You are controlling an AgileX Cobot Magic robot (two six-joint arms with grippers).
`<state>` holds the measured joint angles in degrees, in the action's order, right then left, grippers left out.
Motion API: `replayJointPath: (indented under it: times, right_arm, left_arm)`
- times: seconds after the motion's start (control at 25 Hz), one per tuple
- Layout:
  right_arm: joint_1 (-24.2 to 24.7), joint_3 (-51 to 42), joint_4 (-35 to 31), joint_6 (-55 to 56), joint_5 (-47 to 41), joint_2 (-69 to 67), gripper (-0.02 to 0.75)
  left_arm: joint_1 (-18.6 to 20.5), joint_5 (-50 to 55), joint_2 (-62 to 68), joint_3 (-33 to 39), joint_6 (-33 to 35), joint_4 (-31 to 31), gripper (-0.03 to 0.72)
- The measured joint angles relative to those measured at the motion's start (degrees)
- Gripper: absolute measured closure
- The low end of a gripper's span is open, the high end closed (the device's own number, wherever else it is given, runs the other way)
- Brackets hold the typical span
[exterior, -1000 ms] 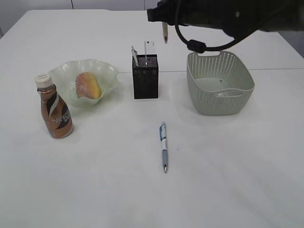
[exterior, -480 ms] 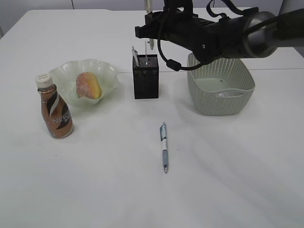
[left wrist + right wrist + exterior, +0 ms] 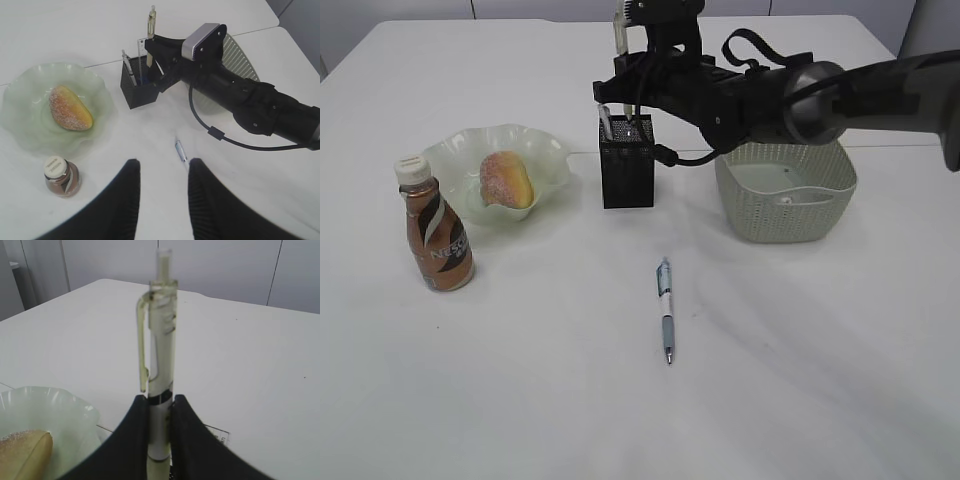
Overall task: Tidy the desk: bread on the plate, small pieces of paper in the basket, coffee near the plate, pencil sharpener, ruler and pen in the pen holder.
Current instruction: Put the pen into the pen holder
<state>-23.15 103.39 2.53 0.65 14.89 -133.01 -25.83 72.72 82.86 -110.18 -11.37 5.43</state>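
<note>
Far left on the white table [image 3: 520,400]: brown coffee bottle with a white cap [image 3: 436,228], upright, just beside the pale green wavy-rimmed glass plate [image 3: 545,150]. On that plate: sugar-dusted orange bread roll [image 3: 506,179]. Right of the plate: black mesh pen holder [image 3: 626,165], upright, already holding a pen and a white ruler-like strip [image 3: 142,47]. Directly above the holder: right gripper [image 3: 160,415], clenched on a translucent yellowish clip pen [image 3: 159,355], held vertical, clip end up, its lower end over the holder's mouth. In front of the holder, well apart: blue-and-white ballpoint pen [image 3: 665,308], flat on the table. Right of the holder: grey-green perforated plastic basket [image 3: 820,210], partly behind the black arm. Left gripper [image 3: 162,192]: high over the near table, fingers parted, grasping nothing.
</note>
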Motion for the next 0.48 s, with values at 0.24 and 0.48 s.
replayJointPath:
  times: [0.24,0.48]
  right_arm:
    - [0.0,2.2,0.0,0.1,-0.3,-2.9,0.641]
    - [0.0,2.2,0.0,0.1,-2.7,-4.3,0.641]
  left_arm:
    - [0.0,0.0,0.0,0.0,0.0,-0.1,0.450]
    - [0.0,0.0,0.0,0.0,0.0,-0.1,0.450]
